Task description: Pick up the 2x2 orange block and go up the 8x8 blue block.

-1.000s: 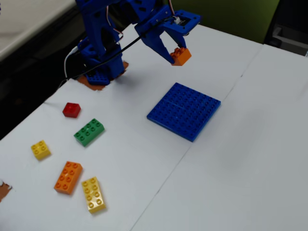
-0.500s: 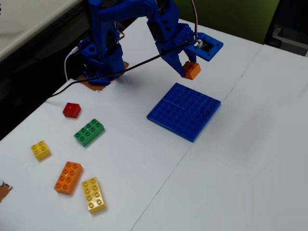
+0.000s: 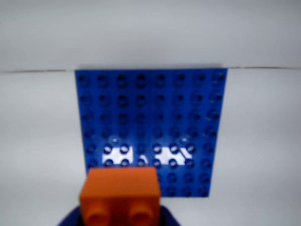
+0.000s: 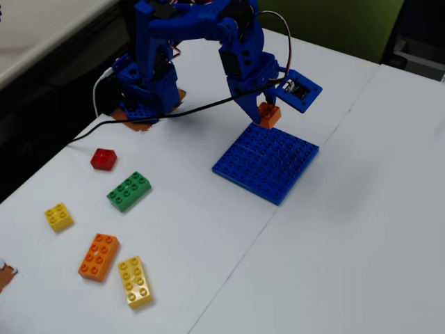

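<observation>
My blue gripper [image 4: 263,115] is shut on the 2x2 orange block [image 4: 270,115] and holds it just above the far edge of the 8x8 blue block [image 4: 268,162], which lies flat on the white table. In the wrist view the orange block [image 3: 120,195] fills the bottom centre, studs toward the camera, with blue jaw tips at both sides, and the blue baseplate [image 3: 150,113] spreads out beyond it. Whether the block touches the plate I cannot tell.
Loose bricks lie at the left in the fixed view: a red one [image 4: 103,158], a green one [image 4: 129,190], a small yellow one [image 4: 59,216], a long orange one [image 4: 99,256] and a long yellow one [image 4: 135,281]. A black cable [image 4: 174,115] runs past the arm's base.
</observation>
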Robot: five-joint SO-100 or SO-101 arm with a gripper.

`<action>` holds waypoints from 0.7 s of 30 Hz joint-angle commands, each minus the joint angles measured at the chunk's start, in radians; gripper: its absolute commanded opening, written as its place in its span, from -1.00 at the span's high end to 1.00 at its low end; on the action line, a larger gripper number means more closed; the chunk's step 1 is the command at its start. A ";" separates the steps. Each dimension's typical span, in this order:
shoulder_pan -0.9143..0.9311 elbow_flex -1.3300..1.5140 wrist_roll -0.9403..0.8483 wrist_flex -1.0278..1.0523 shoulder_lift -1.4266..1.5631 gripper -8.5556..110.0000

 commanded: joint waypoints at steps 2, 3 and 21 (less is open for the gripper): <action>0.035 -0.049 -0.031 0.006 0.006 0.86; 0.041 -0.049 -0.038 0.006 0.005 0.86; 0.055 -0.071 -0.060 -0.071 -0.086 0.86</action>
